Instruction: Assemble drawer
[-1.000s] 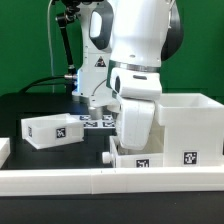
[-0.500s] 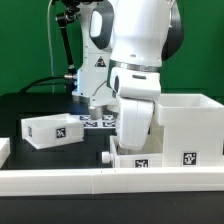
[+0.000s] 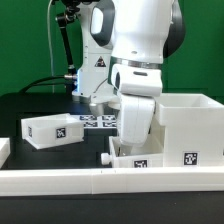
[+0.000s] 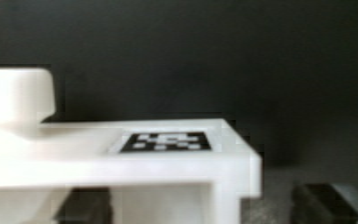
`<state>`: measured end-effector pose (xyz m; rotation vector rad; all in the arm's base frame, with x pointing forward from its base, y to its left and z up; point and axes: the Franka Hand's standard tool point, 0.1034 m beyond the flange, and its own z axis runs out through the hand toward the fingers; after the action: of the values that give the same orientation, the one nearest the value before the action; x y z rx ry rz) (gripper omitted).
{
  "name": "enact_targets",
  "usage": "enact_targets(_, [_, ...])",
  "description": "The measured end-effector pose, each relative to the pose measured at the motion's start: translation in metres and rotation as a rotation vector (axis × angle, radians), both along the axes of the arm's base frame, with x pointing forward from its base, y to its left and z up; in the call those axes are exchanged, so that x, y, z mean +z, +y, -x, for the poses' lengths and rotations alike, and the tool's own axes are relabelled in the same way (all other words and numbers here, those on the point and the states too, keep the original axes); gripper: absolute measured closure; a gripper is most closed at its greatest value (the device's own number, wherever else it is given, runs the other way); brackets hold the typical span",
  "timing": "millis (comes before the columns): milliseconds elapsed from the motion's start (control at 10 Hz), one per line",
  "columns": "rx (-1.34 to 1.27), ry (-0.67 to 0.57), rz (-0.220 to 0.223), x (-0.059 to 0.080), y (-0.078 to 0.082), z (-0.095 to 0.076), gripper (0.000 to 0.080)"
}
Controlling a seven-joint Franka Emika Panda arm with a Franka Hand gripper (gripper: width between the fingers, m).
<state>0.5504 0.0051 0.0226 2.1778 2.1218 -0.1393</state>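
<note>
Drawer parts lie spread over a black worktop. The hollow shell (image 3: 190,125) stands at the corner nearest the exterior camera, on the exterior view's right. One knobbed tray (image 3: 140,162) sits just beside it against the white border rail (image 3: 60,180) that runs along the near edge, its white knob (image 3: 107,158) pointing toward the exterior view's left. A second tray (image 3: 55,130) rests well apart, toward the worktop's edge on the exterior view's left. The marker board (image 3: 95,120) lies flat near the middle, behind the arm (image 3: 140,60).

The gripper (image 4: 211,205) hangs low over the near tray. In the wrist view its two dark fingers (image 4: 336,200) stand spread to either side of the tray's side wall next to the tagged one, with a dark gap beside one of them, so it looks unclenched and holds nothing.

Over the last second the arm has risen slightly, while the trays and shell have kept their places. The near tray is not yet in the shell.
</note>
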Motion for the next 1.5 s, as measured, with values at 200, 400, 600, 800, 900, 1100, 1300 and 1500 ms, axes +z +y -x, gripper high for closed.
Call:
enact_targets(200, [-0.007,0.005,0.012,0.02,-0.003,-0.004,0.0157])
enact_targets(400, [0.025,0.018,0.023,0.034,-0.017,-0.008,0.0151])
enact_targets(600, [0.035,0.017,0.023,0.035,-0.026,-0.009,0.015])
enact_targets(800, [0.049,0.024,0.019,0.033,-0.029,-0.009,0.0151])
enact_targets(900, [0.066,0.035,-0.006,0.028,-0.039,-0.013,0.015])
enact_targets(1100, [0.058,0.031,-0.052,0.03,-0.053,-0.032,0.015])
enact_targets(1300, [0.043,0.036,-0.118,0.023,-0.064,-0.04,0.015])
enact_targets(1500, [0.027,0.051,-0.202,0.011,-0.068,-0.041,0.015])
